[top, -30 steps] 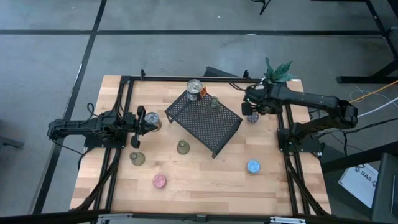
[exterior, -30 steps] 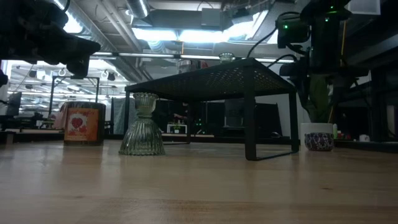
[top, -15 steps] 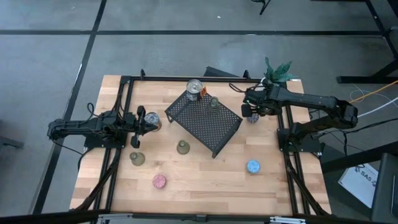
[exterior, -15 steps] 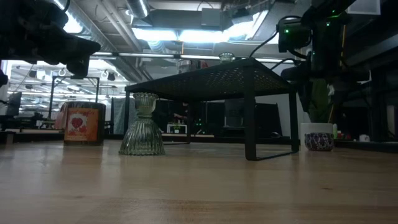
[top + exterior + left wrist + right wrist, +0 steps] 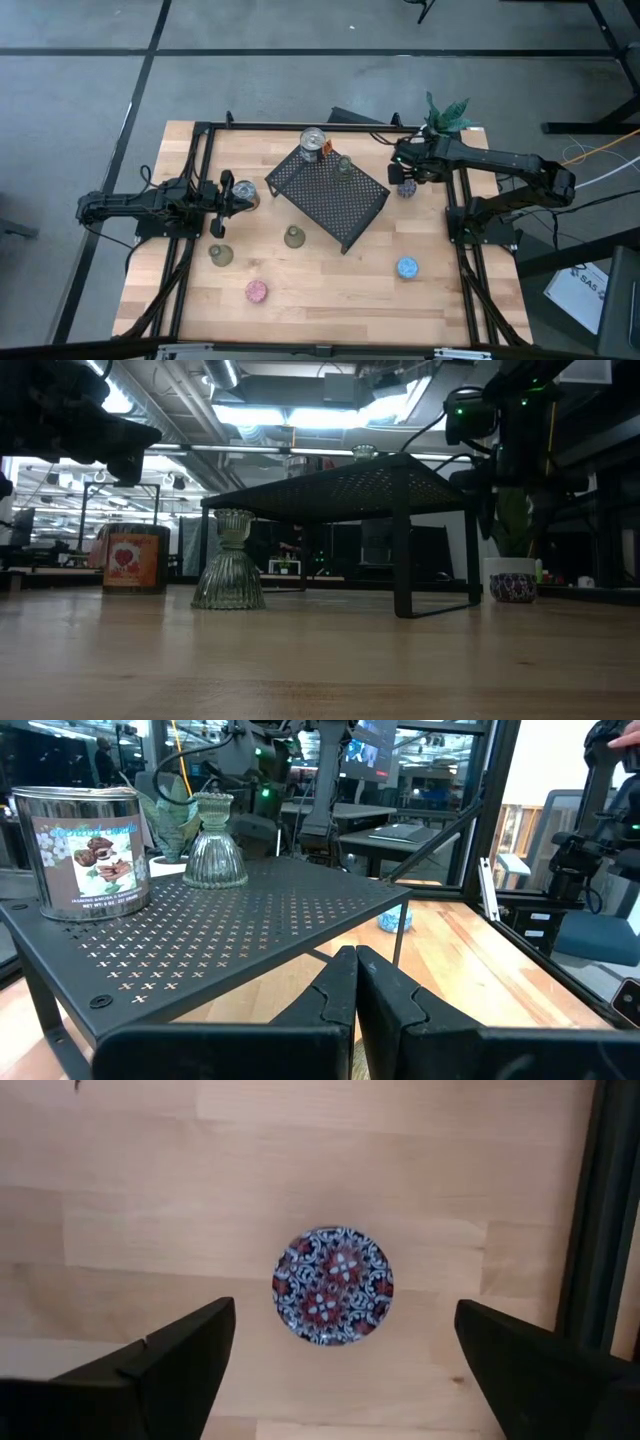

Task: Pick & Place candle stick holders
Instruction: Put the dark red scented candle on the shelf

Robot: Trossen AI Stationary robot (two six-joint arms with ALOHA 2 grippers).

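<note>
Right gripper (image 5: 335,1355) edged sideways | jaws wide above purple holder (image 5: 333,1287)

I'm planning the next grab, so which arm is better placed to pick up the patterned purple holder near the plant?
Right, probably. The right hand hangs directly above the purple holder with its fingers spread wide to either side. The left hand is shut, across the table beyond the black rack.

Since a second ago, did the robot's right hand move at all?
Barely. In the high view the right gripper stays over the purple holder, beside the black rack; only a slight wobble shows.
</note>
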